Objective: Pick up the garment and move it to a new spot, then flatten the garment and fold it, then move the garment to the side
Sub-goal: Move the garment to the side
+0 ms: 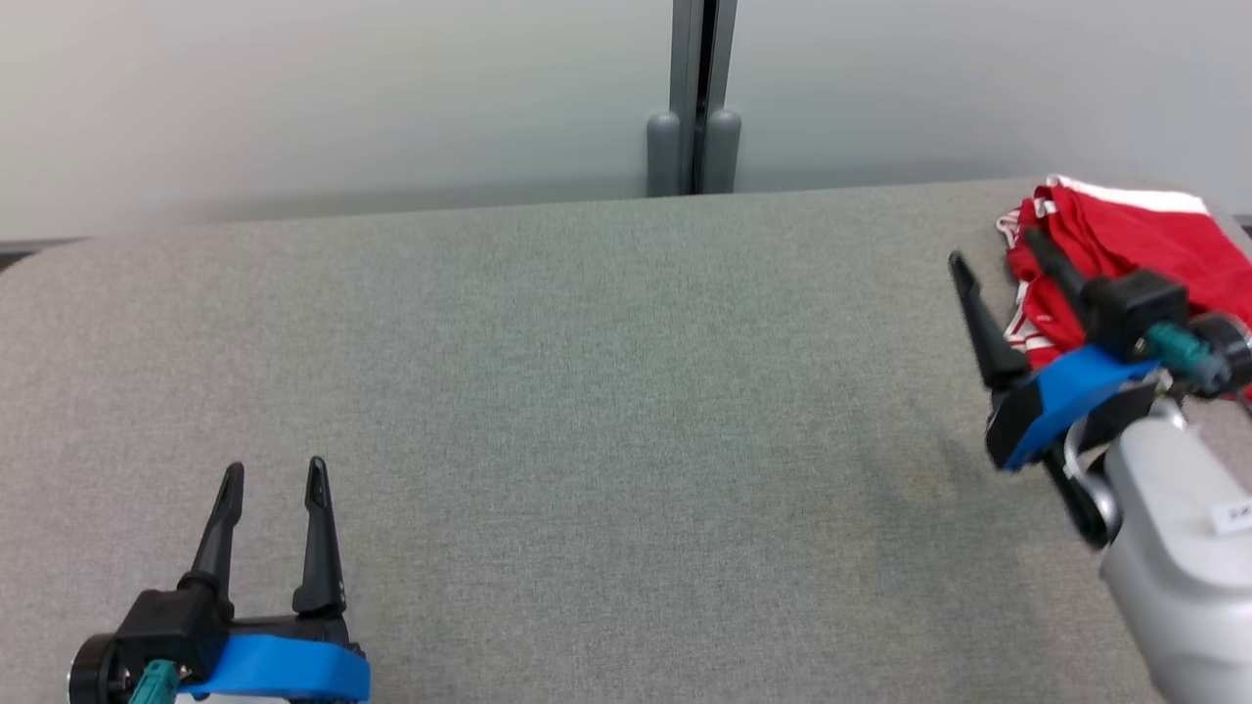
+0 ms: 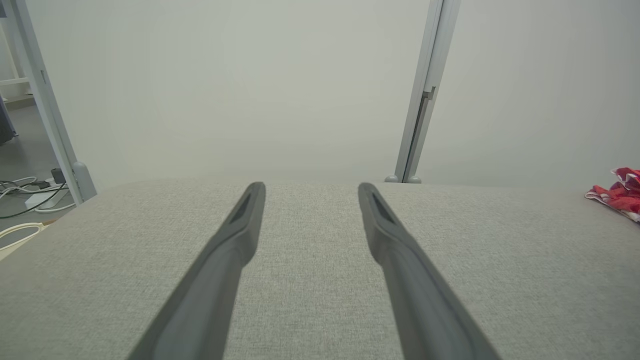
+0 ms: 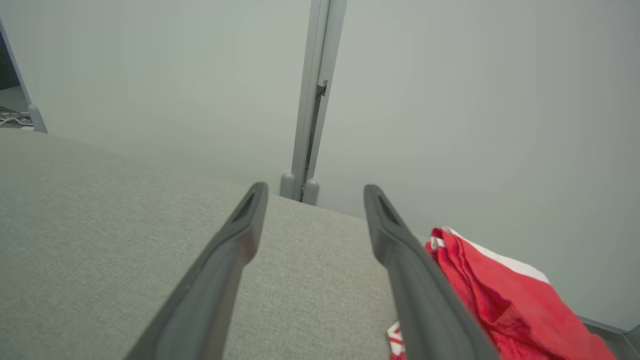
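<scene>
- The left gripper (image 1: 274, 467) hovers low over the grey cloth-covered worktop (image 1: 587, 391), well to the left of the grey post (image 1: 694, 117) and nearer the robot. Its fingers (image 2: 240, 225) are spread apart with nothing between them.
- The post stands upright at the far edge of the worktop, against a pale wall.
- The right gripper (image 1: 992, 247) is well to the right of the post. Its fingers (image 3: 390, 235) are spread wide and hold nothing. One finger crosses in front of the cloth in the head view; whether it touches cannot be told.
- The garment (image 1: 1125, 230), red with white trim, lies bunched in a loose heap at the worktop's far corner, further right of the post than the right gripper.
- The garment looks light, thin and limp, so it will likely sag and drape when lifted. It should be neither fragile nor slippery against the cloth surface.
- A raised fold or the white-trimmed hem on the side facing the post seems the best place to pinch.
</scene>
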